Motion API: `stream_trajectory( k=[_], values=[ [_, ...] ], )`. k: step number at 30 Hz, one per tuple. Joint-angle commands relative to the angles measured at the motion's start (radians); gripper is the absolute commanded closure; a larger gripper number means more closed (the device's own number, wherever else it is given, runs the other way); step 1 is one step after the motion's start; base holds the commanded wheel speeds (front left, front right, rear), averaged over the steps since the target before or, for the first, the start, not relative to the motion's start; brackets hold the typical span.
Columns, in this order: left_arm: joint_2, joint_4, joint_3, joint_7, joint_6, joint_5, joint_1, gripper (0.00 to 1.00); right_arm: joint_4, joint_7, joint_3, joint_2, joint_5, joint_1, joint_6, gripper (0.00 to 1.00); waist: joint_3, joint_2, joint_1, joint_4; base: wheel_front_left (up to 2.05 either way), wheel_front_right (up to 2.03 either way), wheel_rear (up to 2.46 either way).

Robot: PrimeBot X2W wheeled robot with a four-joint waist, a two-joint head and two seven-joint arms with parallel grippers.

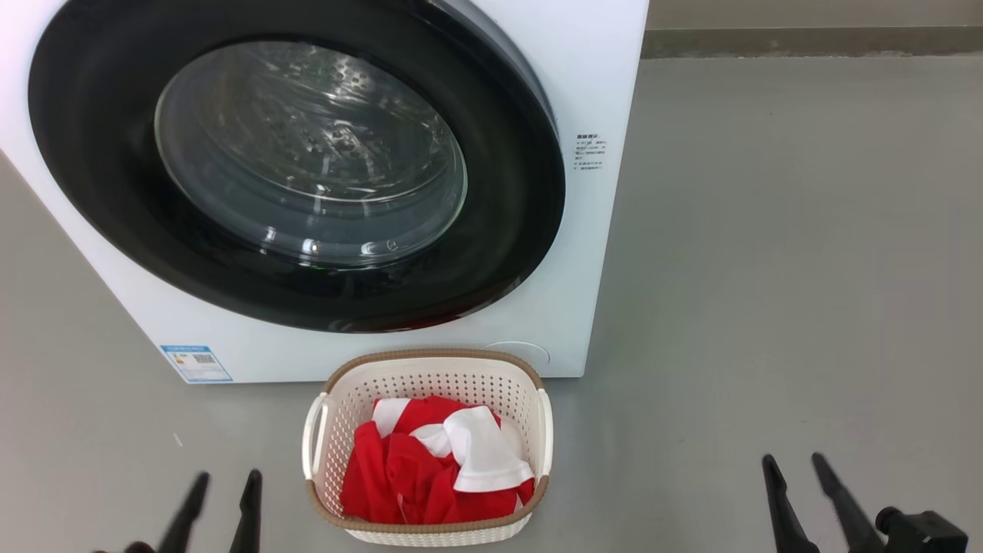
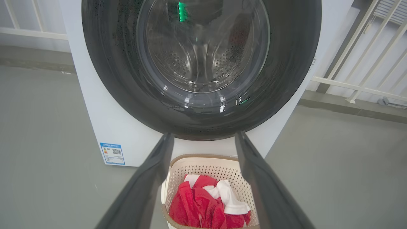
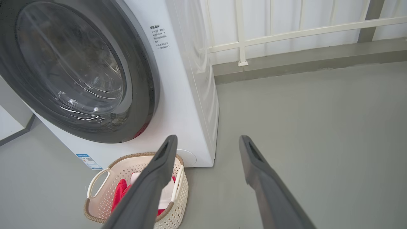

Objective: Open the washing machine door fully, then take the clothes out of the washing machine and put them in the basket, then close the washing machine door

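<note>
My left claw [image 1: 228,476] sits low at the lower left of the head view, its two dark fingers parted and holding nothing. The right claw [image 1: 792,459] mirrors it at the lower right, also spread and empty. Both point forward toward the machine and both hang clear of everything.

The basket [image 1: 430,355] stands on the floor [image 1: 768,269] between the claws, ahead and inward of each. It is near the left claw and well apart from the right one, so the left arm has the shorter reach. In the left wrist view the basket sits squarely between that claw's fingers, straight down its line. Its two white handles face out to the left and the right, one toward each claw. The clothes [image 1: 415,476] lie bunched inside it, red with white panels on top, below the rim.

Just behind the basket is the washing machine [image 1: 599,77]. The washing machine door [image 1: 307,153] is above and forward of the left claw. It looks seated against the white front, and through the glass I see bare drum and no fabric. I cannot tell whether the latch has caught.

I judge the job essentially done. If the door needs a last press, the left arm is better placed for it.
</note>
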Motion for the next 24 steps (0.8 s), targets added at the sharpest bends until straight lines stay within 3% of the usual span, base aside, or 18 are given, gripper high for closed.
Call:
stream_trajectory(
  k=[1, 4, 11, 14, 24],
  values=[
    [-0.002, 0.004, -0.001, 0.001, 0.0, -0.002, 0.0, 1.0, 0.004, 0.0, 0.001, 0.001, 0.002, 0.0, 0.0, 1.0, 0.0, -0.0001, 0.0, 0.0, 0.0, 0.0, 0.0],
    [-0.03, 0.045, -0.014, 0.004, 0.001, 0.0, 0.012, 1.0, 0.048, 0.0, 0.003, 0.013, 0.0, 0.002, 0.0, 1.0, 0.0, -0.0001, 0.0, 0.0, 0.0, 0.0, 0.0],
    [-0.036, 0.042, -0.005, 0.025, 0.0, -0.066, 0.003, 1.0, 0.043, 0.018, 0.003, 0.009, 0.073, -0.01, 0.0, 1.0, -0.003, -0.0001, 0.0023, 0.0, 0.0, 0.0, 0.0],
    [-0.039, 0.041, -0.001, 0.033, 0.0, -0.094, -0.001, 1.0, 0.042, 0.026, 0.002, 0.007, 0.105, -0.016, 0.0, 1.0, -0.002, -0.0001, 0.0006, 0.0, 0.0, 0.0, 0.0],
    [-0.047, 0.04, 0.01, 0.059, 0.0, -0.179, -0.015, 1.0, 0.04, 0.049, 0.001, 0.002, 0.198, -0.036, 0.0, 1.0, -0.002, -0.0001, 0.0001, 0.0, 0.0, 0.0, 0.0]
  ],
)
